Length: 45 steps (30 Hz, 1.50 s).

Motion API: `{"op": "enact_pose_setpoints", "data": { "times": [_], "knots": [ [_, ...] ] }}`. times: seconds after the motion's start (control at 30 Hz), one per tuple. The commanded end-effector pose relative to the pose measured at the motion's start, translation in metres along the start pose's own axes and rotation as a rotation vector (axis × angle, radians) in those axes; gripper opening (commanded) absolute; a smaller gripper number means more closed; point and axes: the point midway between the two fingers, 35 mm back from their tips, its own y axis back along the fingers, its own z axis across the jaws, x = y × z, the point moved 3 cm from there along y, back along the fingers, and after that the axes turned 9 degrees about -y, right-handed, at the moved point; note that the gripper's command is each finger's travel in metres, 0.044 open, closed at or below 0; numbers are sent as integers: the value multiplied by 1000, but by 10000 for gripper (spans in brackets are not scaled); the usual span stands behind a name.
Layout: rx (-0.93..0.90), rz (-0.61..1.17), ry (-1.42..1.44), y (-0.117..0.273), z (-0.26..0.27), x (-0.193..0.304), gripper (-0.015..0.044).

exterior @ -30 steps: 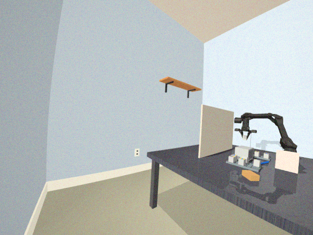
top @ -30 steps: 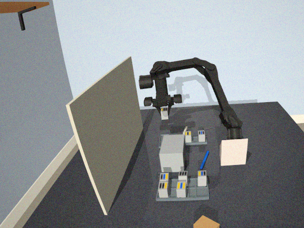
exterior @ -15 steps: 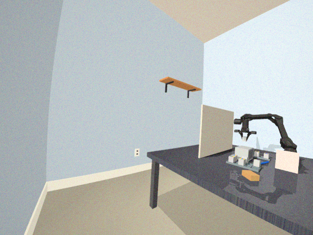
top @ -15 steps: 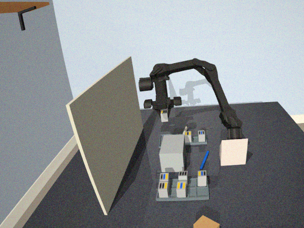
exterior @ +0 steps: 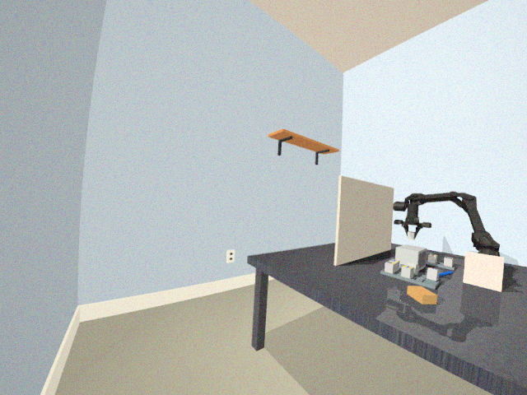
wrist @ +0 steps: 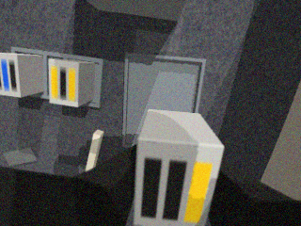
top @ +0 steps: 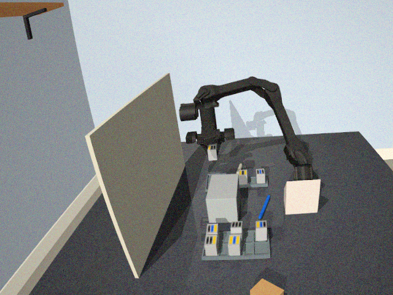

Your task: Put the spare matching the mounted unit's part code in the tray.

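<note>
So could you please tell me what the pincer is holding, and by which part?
The pincer grips a small grey block with black-black-yellow stripes, by its upper end.
</note>
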Motion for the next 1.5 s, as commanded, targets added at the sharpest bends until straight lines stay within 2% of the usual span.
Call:
{"op": "enact_pose_setpoints", "data": {
  "times": [0.0, 1.47],
  "knots": [
    [1, -4, 5, -3, 0, -1, 0],
    [-2, -10, -1, -40, -2, -1, 0]
  ]
}}
